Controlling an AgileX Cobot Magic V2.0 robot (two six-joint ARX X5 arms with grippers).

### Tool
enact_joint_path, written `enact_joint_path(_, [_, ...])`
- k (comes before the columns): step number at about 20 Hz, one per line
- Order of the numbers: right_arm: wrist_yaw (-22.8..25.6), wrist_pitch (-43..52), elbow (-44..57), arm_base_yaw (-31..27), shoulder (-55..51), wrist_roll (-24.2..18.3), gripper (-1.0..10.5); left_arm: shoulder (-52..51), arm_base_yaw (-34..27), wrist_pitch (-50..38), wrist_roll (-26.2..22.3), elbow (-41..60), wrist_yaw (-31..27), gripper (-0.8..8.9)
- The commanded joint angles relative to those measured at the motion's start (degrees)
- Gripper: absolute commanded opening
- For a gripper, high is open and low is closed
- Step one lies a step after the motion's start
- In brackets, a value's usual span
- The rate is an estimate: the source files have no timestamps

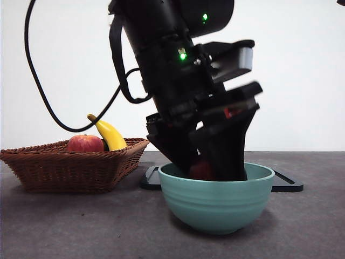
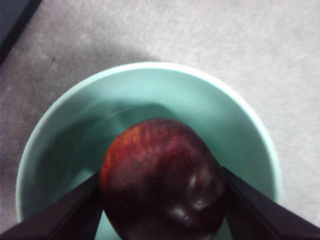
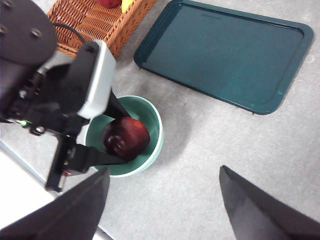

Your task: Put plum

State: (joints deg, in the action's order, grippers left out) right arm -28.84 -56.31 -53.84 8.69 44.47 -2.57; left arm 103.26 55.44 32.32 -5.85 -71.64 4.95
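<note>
The plum [image 2: 165, 175] is a glossy dark maroon fruit, held between the jaws of my left gripper [image 2: 162, 200], which is shut on it. The gripper reaches down into a teal bowl [image 1: 215, 202], and the plum [image 1: 200, 170] shows just at the rim. Whether the fruit touches the bowl's bottom cannot be told. From above, the right wrist view shows the plum [image 3: 126, 137] inside the bowl [image 3: 156, 125]. My right gripper [image 3: 165, 170] hangs high over the table, open and holding nothing.
A wicker basket [image 1: 64, 167] at the left holds a red apple [image 1: 85, 143] and a yellow banana [image 1: 110, 135]. A dark flat tray [image 3: 225, 55] lies behind the bowl. A black cable [image 1: 48, 102] loops from the left arm over the basket.
</note>
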Motion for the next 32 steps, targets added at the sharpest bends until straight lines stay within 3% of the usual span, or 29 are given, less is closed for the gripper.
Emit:
enact_joint_path(1, [-0.07, 0.55, -1.01, 0.31, 0.39, 0.39, 3.5, 1.68, 0.85, -0.57, -1.2, -1.18, -0.39, 2.8])
enact_joint_path(3, [-0.07, 0.55, -1.01, 0.31, 0.39, 0.39, 3.5, 1.7, 0.96, -0.57, -1.18, -1.18, -0.48, 2.89])
enact_joint_path(7, [-0.09, 0.55, -1.01, 0.31, 0.39, 0.39, 3.5, 1.7, 1.22, -0.57, -1.16, -1.18, -0.5, 4.12])
enact_joint_path(13, [-0.09, 0.55, -1.01, 0.31, 0.39, 0.39, 3.5, 1.64, 1.46, 0.17, -0.94, -1.97, -0.48, 4.09])
enact_joint_path(20, [-0.09, 0.52, -1.01, 0.31, 0.37, 0.39, 3.5, -3.02, -0.04, 4.09, 0.17, -9.57, -0.52, 4.09])
enact_joint_path(27, [-0.09, 0.55, -1.01, 0.31, 0.37, 0.39, 3.5, -18.14, -11.69, 4.55, 3.72, -11.1, -0.42, 4.06])
enact_joint_path(32, [-0.07, 0.55, -1.01, 0.31, 0.39, 0.39, 3.5, -29.2, -23.39, 7.48, 5.03, -10.99, 7.78, 4.05])
